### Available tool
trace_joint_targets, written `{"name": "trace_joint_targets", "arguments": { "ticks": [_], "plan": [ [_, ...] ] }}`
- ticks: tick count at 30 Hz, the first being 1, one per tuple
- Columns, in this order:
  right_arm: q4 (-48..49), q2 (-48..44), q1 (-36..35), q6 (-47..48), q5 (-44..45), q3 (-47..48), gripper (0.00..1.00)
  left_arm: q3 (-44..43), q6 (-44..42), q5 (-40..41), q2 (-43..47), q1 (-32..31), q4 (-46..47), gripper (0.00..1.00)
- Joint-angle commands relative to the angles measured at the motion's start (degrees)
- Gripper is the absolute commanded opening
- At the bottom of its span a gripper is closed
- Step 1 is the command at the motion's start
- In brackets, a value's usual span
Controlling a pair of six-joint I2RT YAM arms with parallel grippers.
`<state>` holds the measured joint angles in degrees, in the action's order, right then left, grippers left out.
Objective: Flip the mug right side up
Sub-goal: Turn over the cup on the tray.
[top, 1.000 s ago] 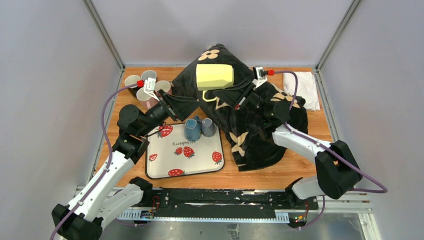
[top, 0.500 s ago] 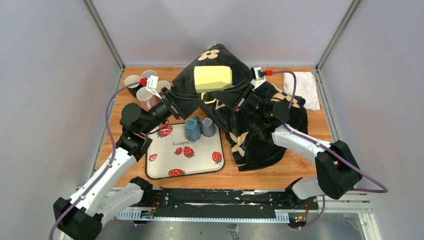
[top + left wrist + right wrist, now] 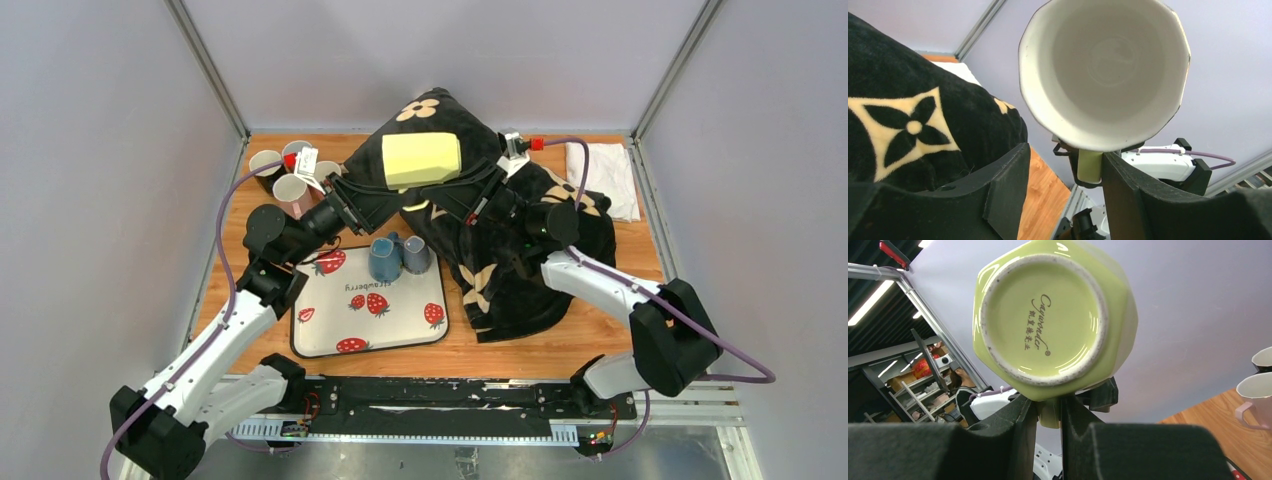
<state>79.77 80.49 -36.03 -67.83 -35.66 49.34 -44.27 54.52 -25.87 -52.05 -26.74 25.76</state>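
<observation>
A yellow-green mug [image 3: 422,160] hangs on its side in the air over the back of the table. In the left wrist view its white mouth [image 3: 1103,70] faces that camera; the right wrist view looks at its base [image 3: 1053,315]. My right gripper [image 3: 1049,407] is shut on the mug's handle [image 3: 1049,417] from below. My left gripper [image 3: 1065,165] has reached in from the mouth side, jaws straddling the same handle [image 3: 1090,167]. One finger [image 3: 1120,180] touches the handle and the other finger [image 3: 1008,175] stands well apart, so it is open.
A strawberry-print tray [image 3: 370,310] at front left carries two blue mugs [image 3: 385,258]. Several cups [image 3: 290,180] cluster at the back left. A black flowered blanket [image 3: 510,250] is heaped under the arms. A white cloth [image 3: 605,175] lies at the back right.
The left gripper has moved right and up to the mug, and its jaws have narrowed around the handle. The mug has shifted slightly left and tilted. The right gripper's hold is unchanged.
</observation>
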Motion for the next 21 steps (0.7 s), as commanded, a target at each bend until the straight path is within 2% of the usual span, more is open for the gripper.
{"name": "trace_joint_targets", "arguments": {
  "ticks": [1,21],
  "plan": [
    [7.9,-0.4,-1.6,0.9,-0.4,4.1,0.00,-2.1,1.0,0.3,-0.6,-0.4,3.4,0.58],
    [7.2,0.8,-4.2,3.0,-1.4,4.1,0.00,-1.8,5.1,1.3,-0.7,-1.4,7.7,0.36]
  ]
}}
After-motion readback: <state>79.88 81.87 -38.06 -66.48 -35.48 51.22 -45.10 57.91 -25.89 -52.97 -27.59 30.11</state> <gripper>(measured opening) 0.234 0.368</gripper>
